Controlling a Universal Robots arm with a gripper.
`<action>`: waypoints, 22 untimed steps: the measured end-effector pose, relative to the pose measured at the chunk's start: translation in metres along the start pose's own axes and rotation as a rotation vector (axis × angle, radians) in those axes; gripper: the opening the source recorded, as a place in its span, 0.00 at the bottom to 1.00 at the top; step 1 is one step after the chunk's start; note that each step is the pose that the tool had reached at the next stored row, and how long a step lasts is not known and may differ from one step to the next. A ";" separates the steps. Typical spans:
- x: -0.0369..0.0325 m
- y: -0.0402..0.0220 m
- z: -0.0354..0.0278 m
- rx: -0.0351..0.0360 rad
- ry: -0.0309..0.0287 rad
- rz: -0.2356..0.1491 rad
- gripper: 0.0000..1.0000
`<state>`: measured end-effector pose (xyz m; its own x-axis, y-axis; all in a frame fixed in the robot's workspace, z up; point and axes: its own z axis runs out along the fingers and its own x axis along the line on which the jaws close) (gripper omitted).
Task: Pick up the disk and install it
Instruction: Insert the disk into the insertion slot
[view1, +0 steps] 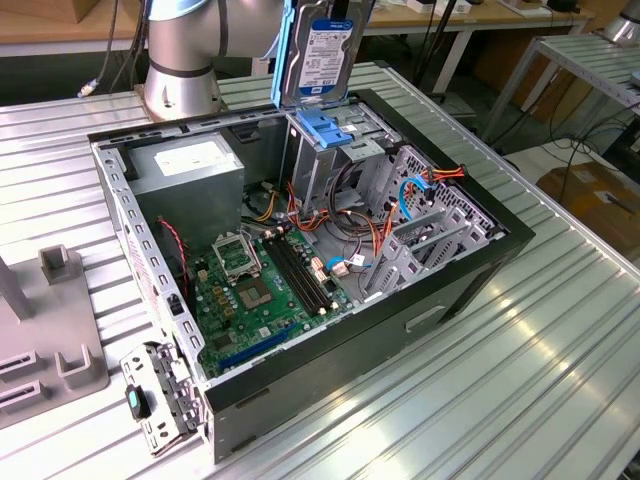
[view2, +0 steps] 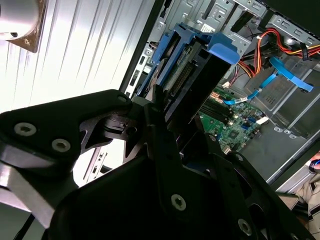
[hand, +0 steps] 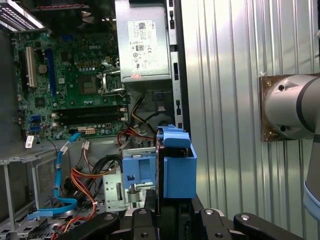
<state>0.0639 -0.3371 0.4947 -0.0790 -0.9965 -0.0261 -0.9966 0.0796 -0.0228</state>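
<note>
Ribbed metal table (view1: 560, 330) carries, from the exterior view's left, a grey fixture (view1: 60, 340), then an open computer case (view1: 470, 280) with power supply (view1: 190, 165) and motherboard (view1: 260, 290). Above its drive cage (view1: 320, 165) the gripper (hand: 170, 202) is clamped on the disk (view1: 325, 50), which stands upright, just over a blue latch (view1: 335, 128).

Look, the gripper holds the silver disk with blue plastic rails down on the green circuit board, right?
No. The gripper holds the silver disk with blue plastic rails up in the air above the black computer case, not on the green circuit board; the exterior view shows it.
</note>
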 end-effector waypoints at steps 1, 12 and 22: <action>0.0000 0.0000 -0.0001 0.0000 0.0001 0.000 0.35; 0.0002 0.0000 -0.0017 0.0000 -0.0002 0.000 0.35; 0.0056 -0.0005 -0.0018 0.0000 0.0000 0.000 0.35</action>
<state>0.0639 -0.3428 0.4964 -0.0791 -0.9965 -0.0261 -0.9966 0.0797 -0.0228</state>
